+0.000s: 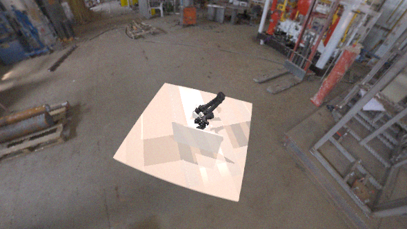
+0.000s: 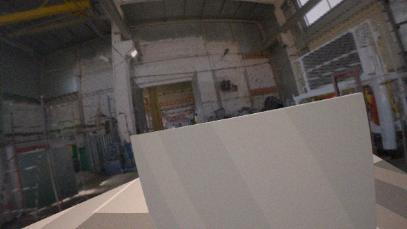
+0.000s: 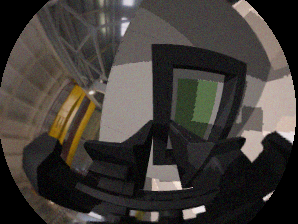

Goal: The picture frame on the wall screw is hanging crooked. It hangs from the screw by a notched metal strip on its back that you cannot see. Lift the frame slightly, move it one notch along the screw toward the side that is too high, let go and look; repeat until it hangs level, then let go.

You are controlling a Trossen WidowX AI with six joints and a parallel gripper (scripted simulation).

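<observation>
The picture frame (image 3: 162, 82), black with a green picture (image 3: 195, 102), is against the pale wall panel (image 3: 131, 95) in the wrist view. Its left bar looks nearly upright there and its top bar slopes down to the right; the lens distortion leaves its true tilt unclear. My gripper (image 3: 160, 123) (image 1: 201, 127) is shut on the lower part of the frame's left bar. The fingers cover part of the bottom bar. The screw and the notched strip are hidden, as is how the frame sits on the screw. The top and exterior views see the panel (image 1: 198, 138) (image 2: 248, 165) from behind, which hides the frame.
The panel stands upright on a pale square tabletop (image 1: 159, 100), with the black arm (image 1: 214, 102) close on its far side in the top view. Shadows and bright patches cross the tabletop. A workshop with racks and machinery lies around it.
</observation>
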